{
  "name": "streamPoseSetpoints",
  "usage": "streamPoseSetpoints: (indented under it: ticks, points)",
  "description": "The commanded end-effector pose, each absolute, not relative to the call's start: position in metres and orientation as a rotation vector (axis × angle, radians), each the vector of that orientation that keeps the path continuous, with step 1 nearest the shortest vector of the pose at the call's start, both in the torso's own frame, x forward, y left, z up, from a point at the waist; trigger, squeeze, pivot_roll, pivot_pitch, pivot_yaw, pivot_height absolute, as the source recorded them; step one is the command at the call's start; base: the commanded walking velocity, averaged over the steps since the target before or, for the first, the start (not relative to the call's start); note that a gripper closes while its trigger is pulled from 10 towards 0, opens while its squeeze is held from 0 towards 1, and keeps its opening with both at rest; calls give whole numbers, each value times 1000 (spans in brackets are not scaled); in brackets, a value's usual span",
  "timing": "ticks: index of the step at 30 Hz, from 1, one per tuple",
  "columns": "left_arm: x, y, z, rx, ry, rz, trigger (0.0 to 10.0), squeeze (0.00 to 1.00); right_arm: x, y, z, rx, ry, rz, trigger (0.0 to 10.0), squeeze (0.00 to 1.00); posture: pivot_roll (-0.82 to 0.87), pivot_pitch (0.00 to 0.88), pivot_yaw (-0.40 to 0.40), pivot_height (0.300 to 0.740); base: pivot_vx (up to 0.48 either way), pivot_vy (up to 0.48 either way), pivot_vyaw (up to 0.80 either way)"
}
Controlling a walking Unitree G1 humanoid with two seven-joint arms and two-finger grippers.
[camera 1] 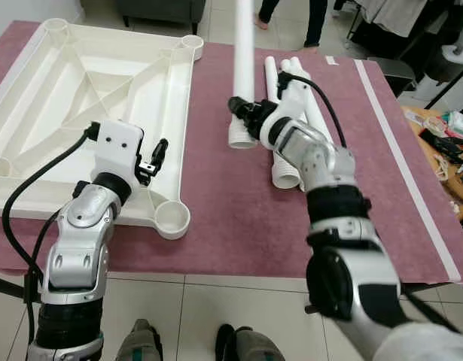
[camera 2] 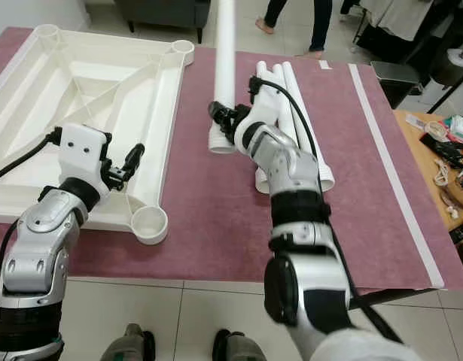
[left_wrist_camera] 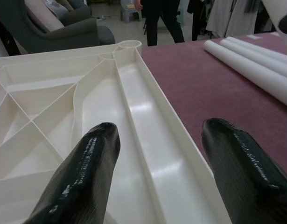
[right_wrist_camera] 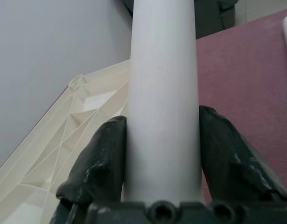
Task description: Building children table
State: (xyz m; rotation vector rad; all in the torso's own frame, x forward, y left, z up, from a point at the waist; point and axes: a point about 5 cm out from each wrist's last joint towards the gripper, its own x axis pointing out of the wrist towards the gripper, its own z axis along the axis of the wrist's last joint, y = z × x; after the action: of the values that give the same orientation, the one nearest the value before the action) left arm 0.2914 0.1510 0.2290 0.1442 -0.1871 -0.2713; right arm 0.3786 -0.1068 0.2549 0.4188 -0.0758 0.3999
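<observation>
Two feet [camera 1: 239,347] of a person are seen at the lower edge, on a tiled floor [camera 1: 216,301]. Beyond them, a maroon mat [camera 1: 239,218] carries an upturned white tabletop [camera 1: 73,98] with corner sockets. Over its right edge the left gripper [camera 1: 157,154] is held, fingers [left_wrist_camera: 82,177] spread and empty. A white table leg [camera 1: 243,68] is pinched upright between the right gripper [camera 1: 242,111] fingers [right_wrist_camera: 103,154], its lower end near the mat. Three more legs [camera 1: 295,105] lie just beside it.
</observation>
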Motion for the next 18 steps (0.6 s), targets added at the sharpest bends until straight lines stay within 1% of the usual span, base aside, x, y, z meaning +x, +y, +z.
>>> streamPoseSetpoints:
  ticks: [1, 3, 4, 6, 9, 11, 12, 15, 18]
  points:
    - [292, 148, 229, 106, -174, -300, 10000, 0, 370, -108, 263, 430, -178, 423, 10000, 0, 99, 107, -55, 740, 0, 0, 0]
    - [299, 134, 237, 61, -185, -387, 10000, 0, 356, -102, 254, 360, -258, 442, 10000, 0, 98, 89, -36, 740, 0, 0, 0]
    - [299, 134, 237, 61, -185, -387, 10000, 0, 356, -102, 254, 360, -258, 442, 10000, 0, 98, 89, -36, 740, 0, 0, 0]
    - [304, 122, 241, 52, -178, -457, 10000, 0, 347, -94, 247, 282, -286, 459, 10000, 0, 96, 81, -31, 740, 0, 0, 0]
    - [306, 118, 242, 54, -169, -479, 10000, 0, 343, -91, 245, 253, -292, 463, 10000, 0, 96, 81, -31, 740, 0, 0, 0]
    - [311, 105, 246, 34, -151, -571, 10000, 0, 332, -85, 237, 166, -338, 470, 10000, 0, 96, 64, -22, 740, 0, 0, 0]
    - [311, 105, 246, 34, -151, -571, 10000, 0, 332, -85, 237, 166, -338, 470, 10000, 0, 96, 64, -22, 740, 0, 0, 0]
    - [311, 92, 257, -17, -153, -760, 10000, 0, 322, -82, 222, 49, -396, 454, 10000, 0, 94, 55, -10, 740, 0, 0, 0]
    - [307, 94, 268, -89, -159, -893, 10000, 0, 318, -88, 219, -29, -458, 412, 10000, 0, 93, 49, 0, 740, 0, 0, 0]
